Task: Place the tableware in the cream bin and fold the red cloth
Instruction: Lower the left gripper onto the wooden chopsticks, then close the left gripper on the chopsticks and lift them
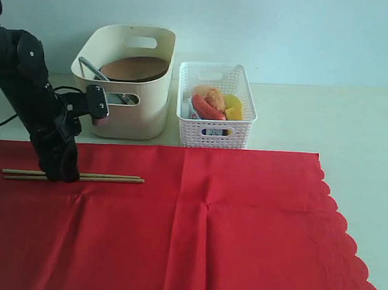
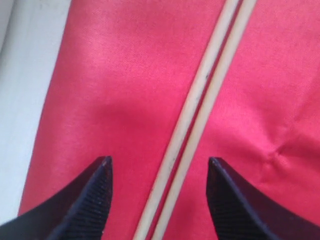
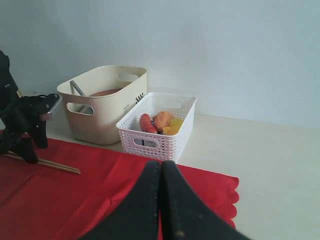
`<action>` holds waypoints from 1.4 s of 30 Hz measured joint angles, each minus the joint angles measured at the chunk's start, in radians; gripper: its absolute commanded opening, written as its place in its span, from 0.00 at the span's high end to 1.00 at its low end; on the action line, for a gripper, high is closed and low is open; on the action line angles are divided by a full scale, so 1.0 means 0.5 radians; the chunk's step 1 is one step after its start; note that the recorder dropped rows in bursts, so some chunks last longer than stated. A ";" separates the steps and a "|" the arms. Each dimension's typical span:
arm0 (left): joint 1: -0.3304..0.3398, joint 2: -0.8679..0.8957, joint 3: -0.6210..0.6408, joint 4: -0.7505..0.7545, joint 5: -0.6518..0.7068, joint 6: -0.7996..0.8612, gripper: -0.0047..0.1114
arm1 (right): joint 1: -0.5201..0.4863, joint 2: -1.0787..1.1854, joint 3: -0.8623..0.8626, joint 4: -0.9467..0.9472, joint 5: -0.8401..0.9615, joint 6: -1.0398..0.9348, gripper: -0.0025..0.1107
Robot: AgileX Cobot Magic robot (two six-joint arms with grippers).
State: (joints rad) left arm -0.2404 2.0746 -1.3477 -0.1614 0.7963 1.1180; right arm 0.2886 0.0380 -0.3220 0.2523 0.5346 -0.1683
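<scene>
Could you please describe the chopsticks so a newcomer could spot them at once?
Find the large red cloth. Near its far left edge, before the cream bin, lie the wooden chopsticks, straddled by the open left gripper. They are the only thin pale sticks, side by side, on the cloth.

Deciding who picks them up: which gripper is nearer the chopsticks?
Left. The left gripper, open, straddles the chopsticks on the cloth; the right gripper, shut, is far off and high above the table.
</scene>
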 measured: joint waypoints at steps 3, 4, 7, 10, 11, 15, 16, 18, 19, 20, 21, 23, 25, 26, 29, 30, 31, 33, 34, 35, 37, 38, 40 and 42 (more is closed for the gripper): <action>0.000 0.007 -0.025 0.000 0.012 0.000 0.48 | 0.000 0.000 0.000 0.000 0.000 0.000 0.98; 0.000 0.007 -0.036 0.000 0.012 0.000 0.48 | 0.000 0.000 0.000 0.000 0.000 0.000 0.98; 0.000 0.010 -0.076 0.000 0.012 0.000 0.48 | 0.000 0.000 0.000 0.000 0.000 0.000 0.98; 0.000 0.026 -0.113 0.000 0.038 0.000 0.48 | 0.000 0.000 0.000 0.000 0.000 0.000 0.98; 0.000 0.034 -0.121 0.000 0.053 0.004 0.48 | 0.000 0.000 0.000 0.000 0.000 0.000 0.98; 0.000 0.059 -0.142 0.050 0.103 0.012 0.48 | 0.000 0.000 0.000 0.000 0.000 0.000 0.98; 0.000 0.073 -0.157 0.060 0.134 0.016 0.48 | 0.000 0.000 0.000 0.000 0.000 0.000 0.98; 0.000 0.094 -0.171 0.068 0.188 0.016 0.48 | 0.000 0.000 0.000 0.000 0.000 0.000 0.98; 0.000 0.111 -0.171 0.073 0.208 0.027 0.48 | 0.000 0.000 0.000 0.000 0.000 0.000 0.98; 0.000 0.117 -0.171 0.075 0.231 0.037 0.48 | 0.000 0.000 0.000 0.000 0.000 0.000 0.98; 0.000 0.121 -0.171 0.078 0.246 0.046 0.48 | 0.000 0.000 0.000 0.000 0.000 0.000 0.98; 0.000 0.126 -0.171 0.078 0.260 0.071 0.48 | 0.000 0.000 0.000 0.000 0.000 0.000 0.98; 0.000 0.126 -0.171 0.078 0.268 0.105 0.48 | 0.000 0.000 0.000 0.000 0.000 0.000 0.98; 0.000 0.126 -0.171 0.078 0.269 0.125 0.48 | 0.000 0.000 0.000 0.000 0.000 0.000 0.98; 0.000 0.126 -0.171 0.078 0.276 0.174 0.48 | 0.000 0.000 0.000 0.000 0.000 0.000 0.98; 0.000 0.126 -0.171 0.078 0.276 0.195 0.48 | 0.000 0.000 0.000 0.000 0.000 0.000 0.98; 0.000 0.126 -0.171 0.078 0.276 0.205 0.48 | 0.000 0.000 0.000 0.000 0.000 0.000 0.98; 0.000 0.126 -0.171 0.083 0.268 0.218 0.48 | 0.000 0.000 0.000 0.000 0.000 0.000 0.98; 0.000 0.126 -0.171 0.087 0.259 0.224 0.48 | 0.000 0.000 0.000 0.000 0.000 0.000 0.98; 0.000 0.126 -0.171 0.092 0.254 0.224 0.48 | 0.000 0.000 0.000 0.000 0.000 0.000 0.98; 0.000 0.126 -0.171 0.097 0.237 0.227 0.48 | 0.000 0.000 0.000 0.000 0.000 0.000 0.98; 0.000 0.126 -0.171 0.097 0.237 0.228 0.48 | 0.000 0.000 0.000 0.000 0.000 0.000 0.98; 0.000 0.126 -0.171 0.097 0.236 0.232 0.48 | 0.000 0.000 0.000 0.000 0.000 0.000 0.98; 0.000 0.126 -0.171 0.097 0.232 0.232 0.49 | 0.000 0.000 0.000 0.000 0.000 0.000 0.98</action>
State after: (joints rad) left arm -0.2404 2.1377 -1.4333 -0.1130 0.9124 1.2340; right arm 0.2886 0.0380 -0.3220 0.2523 0.5346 -0.1683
